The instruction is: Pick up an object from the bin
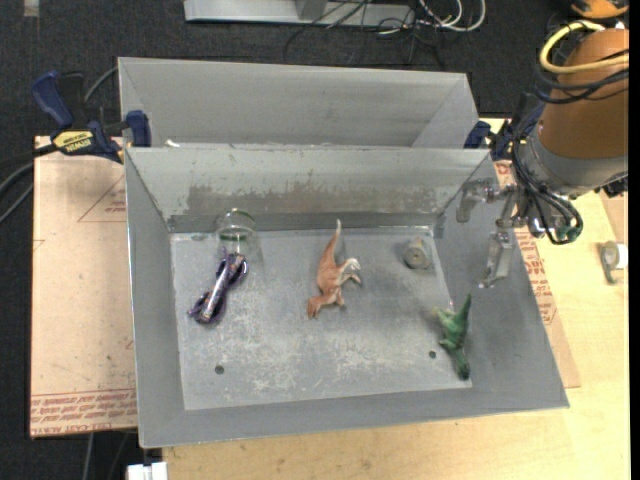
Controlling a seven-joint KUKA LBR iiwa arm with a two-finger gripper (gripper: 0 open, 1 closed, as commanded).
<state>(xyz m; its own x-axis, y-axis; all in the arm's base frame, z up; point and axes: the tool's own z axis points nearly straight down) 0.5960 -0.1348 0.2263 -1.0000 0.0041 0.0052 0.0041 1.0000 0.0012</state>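
End effector (494, 256) is hanging just behind the green toy dinosaur (455, 336), by the bin's (520, 358) right wall. Whether it is spread or pressed together, I cannot tell. This dinosaur is lying long-ways, its tail pointing back toward it.

This looks like a robotics lab: a robot arm (585, 108) reaches over a grey metal bin (300, 108), with loose cables (445, 6) trailing on the dark floor (70, 28).
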